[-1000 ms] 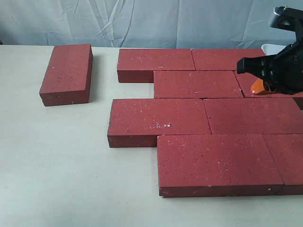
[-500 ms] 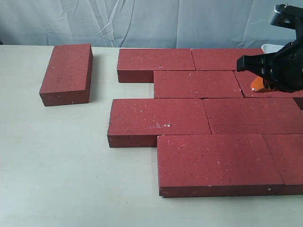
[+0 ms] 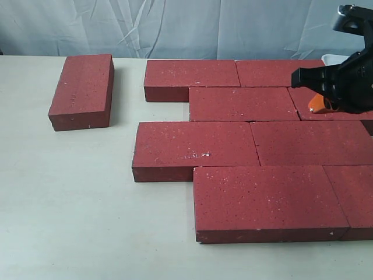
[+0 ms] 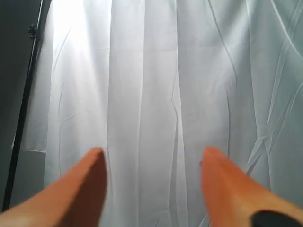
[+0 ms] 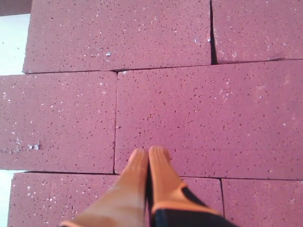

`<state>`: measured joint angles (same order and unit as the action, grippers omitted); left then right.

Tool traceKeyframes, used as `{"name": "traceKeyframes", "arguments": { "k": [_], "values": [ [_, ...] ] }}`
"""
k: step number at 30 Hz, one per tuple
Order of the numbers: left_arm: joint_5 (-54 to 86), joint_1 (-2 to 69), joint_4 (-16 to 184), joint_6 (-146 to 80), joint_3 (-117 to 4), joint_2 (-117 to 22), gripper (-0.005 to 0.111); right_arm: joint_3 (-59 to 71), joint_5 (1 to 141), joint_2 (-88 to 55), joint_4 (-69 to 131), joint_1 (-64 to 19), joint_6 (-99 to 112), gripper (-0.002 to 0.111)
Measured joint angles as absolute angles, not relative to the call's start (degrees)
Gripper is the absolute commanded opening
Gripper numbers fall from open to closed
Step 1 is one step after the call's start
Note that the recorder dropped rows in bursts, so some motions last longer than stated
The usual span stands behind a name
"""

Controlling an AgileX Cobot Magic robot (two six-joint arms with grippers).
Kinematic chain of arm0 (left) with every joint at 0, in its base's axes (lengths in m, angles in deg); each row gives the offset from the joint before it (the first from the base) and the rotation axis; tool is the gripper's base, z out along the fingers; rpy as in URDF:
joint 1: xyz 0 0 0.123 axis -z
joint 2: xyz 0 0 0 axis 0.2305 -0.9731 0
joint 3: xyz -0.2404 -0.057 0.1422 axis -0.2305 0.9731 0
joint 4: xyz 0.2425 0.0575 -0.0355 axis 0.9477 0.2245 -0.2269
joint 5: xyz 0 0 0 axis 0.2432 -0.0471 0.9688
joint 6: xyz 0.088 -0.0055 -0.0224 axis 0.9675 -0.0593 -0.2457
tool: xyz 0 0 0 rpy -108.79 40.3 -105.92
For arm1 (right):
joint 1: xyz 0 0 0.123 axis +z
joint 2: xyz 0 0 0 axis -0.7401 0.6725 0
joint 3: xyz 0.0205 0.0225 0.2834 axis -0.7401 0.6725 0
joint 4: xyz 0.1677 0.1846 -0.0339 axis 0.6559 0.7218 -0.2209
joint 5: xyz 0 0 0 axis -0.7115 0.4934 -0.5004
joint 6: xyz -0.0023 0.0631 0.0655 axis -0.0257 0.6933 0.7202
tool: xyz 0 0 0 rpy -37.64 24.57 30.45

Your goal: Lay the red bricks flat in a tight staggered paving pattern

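Several red bricks [image 3: 245, 104] lie flat in staggered rows on the right half of the table, edges touching. One more red brick [image 3: 81, 90] lies apart at the far left, turned lengthwise away from the rows. My right gripper [image 3: 317, 105] hovers over the back right bricks. In the right wrist view it [image 5: 149, 153] is shut with nothing between its orange fingers, well above the bricks [image 5: 208, 113]. My left gripper [image 4: 151, 163] is open and empty, facing a white curtain; it does not show in the exterior view.
The cream table [image 3: 70, 204] has bare surface at the left and front. A white curtain [image 3: 175, 26] hangs behind. A small white object [image 3: 333, 58] sits at the back right edge. A dark stand pole [image 4: 23, 109] is beside the curtain.
My right gripper has stayed above the back right bricks. No brick has moved.
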<state>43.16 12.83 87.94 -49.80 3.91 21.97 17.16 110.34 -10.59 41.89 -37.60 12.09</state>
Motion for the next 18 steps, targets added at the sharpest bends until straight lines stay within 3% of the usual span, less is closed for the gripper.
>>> {"name": "traceKeyframes", "arguments": {
  "k": [2, 12, 18],
  "values": [
    [43.38, 12.83, 87.71, -49.57, 3.71, 21.97, 0.0, 17.16, 110.34, -10.59, 41.89, -37.6, 12.09, -0.001],
    [43.74, 12.83, 82.52, -38.62, -9.81, 7.22, 0.0, 17.16, 110.34, -10.59, 41.89, -37.6, 12.09, -0.001],
    [29.9, 12.83, 78.94, -36.86, -25.78, -13.12, 0.0, 17.16, 110.34, -10.59, 41.89, -37.6, 12.09, -0.001]
  ]
}}
